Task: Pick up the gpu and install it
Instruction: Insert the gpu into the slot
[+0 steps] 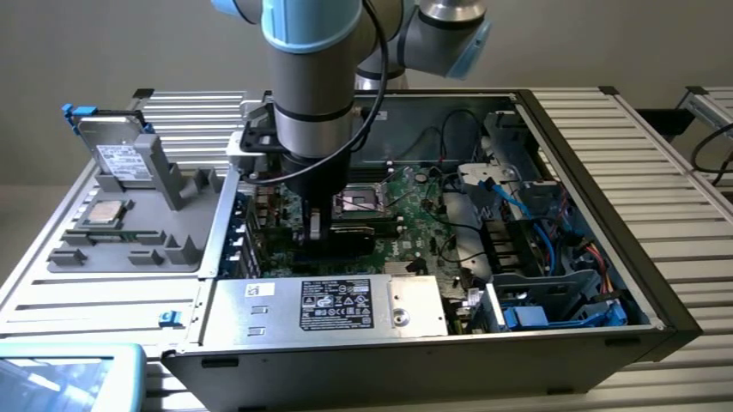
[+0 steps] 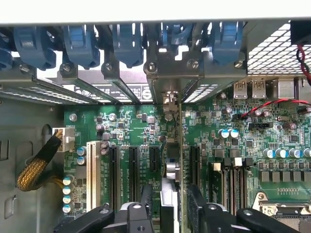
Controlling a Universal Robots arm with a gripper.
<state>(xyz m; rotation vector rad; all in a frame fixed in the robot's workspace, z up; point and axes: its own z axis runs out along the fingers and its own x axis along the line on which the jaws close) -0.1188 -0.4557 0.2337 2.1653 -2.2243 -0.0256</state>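
Arm reaching down into open PC case (image 1: 596,257) on a slatted table (image 1: 641,137); gripper (image 2: 170,204) low over the motherboard (image 2: 131,126), jaws parted either side of the gpu (image 2: 171,170); fingers (image 2: 146,196) close beside the card, contact not clear. Gpu standing on edge in a slot (image 2: 171,145), bracket against the rear wall. Grey tray (image 1: 126,232) outside the case on the exterior view's left.
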